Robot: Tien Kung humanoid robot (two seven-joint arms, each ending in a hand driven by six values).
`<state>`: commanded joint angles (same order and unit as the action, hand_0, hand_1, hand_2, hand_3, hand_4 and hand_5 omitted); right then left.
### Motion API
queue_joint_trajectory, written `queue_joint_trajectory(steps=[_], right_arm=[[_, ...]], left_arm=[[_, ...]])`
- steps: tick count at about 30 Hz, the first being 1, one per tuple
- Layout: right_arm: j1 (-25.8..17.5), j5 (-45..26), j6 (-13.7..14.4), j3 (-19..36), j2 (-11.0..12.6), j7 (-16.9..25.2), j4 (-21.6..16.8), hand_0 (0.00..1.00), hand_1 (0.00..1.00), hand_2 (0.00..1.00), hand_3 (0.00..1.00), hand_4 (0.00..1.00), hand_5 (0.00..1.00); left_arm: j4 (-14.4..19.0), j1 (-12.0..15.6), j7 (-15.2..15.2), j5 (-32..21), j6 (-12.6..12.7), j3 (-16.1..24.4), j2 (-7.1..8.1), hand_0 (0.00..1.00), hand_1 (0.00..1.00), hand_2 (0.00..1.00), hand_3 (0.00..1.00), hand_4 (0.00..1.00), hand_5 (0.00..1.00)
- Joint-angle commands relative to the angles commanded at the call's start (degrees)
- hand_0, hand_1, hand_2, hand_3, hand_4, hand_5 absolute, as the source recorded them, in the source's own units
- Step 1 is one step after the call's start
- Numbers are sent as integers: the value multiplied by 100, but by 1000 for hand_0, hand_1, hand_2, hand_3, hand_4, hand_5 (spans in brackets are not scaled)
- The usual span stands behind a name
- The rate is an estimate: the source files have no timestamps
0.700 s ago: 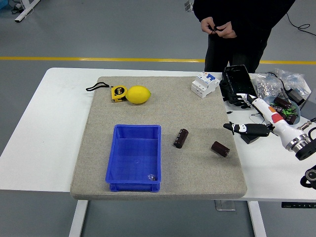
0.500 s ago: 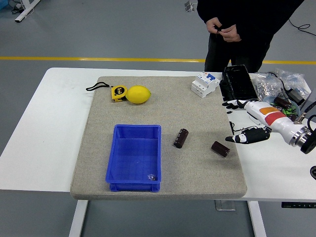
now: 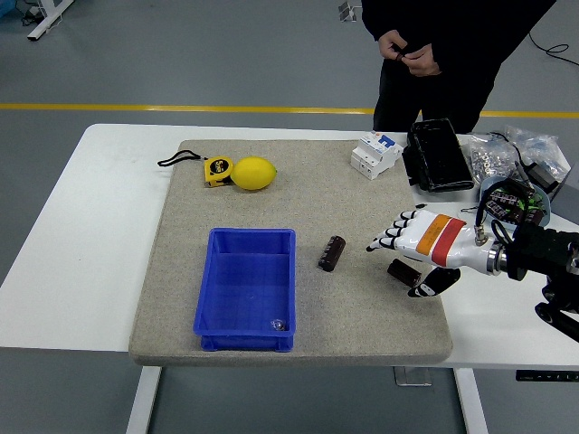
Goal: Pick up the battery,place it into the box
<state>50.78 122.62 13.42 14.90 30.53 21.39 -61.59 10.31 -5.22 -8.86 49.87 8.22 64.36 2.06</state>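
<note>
A white table [image 3: 63, 235] carries a grey felt mat [image 3: 362, 316]. Taking the mat's centre as the clock's middle, a blue box [image 3: 245, 287] sits open-topped at about 7 o'clock. A small clear object [image 3: 279, 323] lies in its near right corner.

Just right of the box lies a dark cylindrical battery [image 3: 332, 253]. Its long axis is tilted, one end pointing toward 1 o'clock and the other toward 7 o'clock. A second battery [image 3: 403, 272] lies farther right, at about 4 o'clock on the mat, with its long axis running from 10 o'clock to 4 o'clock.

The right hand [image 3: 418, 246], white with black fingertips and an orange band, hovers over this second battery with its fingers spread apart and holding nothing. The thumb [image 3: 425, 287] sits on the battery's near side.

At 11 o'clock lie a yellow tape measure [image 3: 216, 170] and a lemon [image 3: 254, 173], touching. At 1 o'clock stand a white breaker [image 3: 375, 154] and a black case [image 3: 438, 154]. A person [image 3: 452, 45] stands at the far side, hands together.
</note>
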Motion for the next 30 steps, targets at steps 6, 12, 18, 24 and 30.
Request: queue_joint_trajectory(steps=[6, 12, 18, 24, 30], right_arm=[[273, 148, 74, -290, -65, 69, 131, 822, 785, 839, 869, 904, 197], [526, 293, 347, -664, -150, 132, 272, 819, 775, 829, 853, 869, 187], [612, 372, 491, -906, -218, 147, 498, 816, 768, 826, 847, 865, 182], [645, 365, 463, -1052, -179, 156, 542, 813, 766, 822, 845, 862, 175], [631, 336, 474, -1121, -175, 155, 595, 810, 762, 822, 846, 862, 176]], left_arm=[[0, -13, 11, -18, 0, -8, 6, 758, 706, 735, 635, 700, 634], [0, -40, 7, -4, -4, -17, 6, 757, 706, 735, 634, 701, 634], [0, -58, 9, -32, 0, -44, 1, 757, 706, 734, 634, 701, 634], [0, -72, 19, -79, 6, -70, 0, 757, 707, 735, 636, 701, 631], [0, -69, 12, -61, 1, -57, -7, 759, 706, 736, 637, 702, 632]])
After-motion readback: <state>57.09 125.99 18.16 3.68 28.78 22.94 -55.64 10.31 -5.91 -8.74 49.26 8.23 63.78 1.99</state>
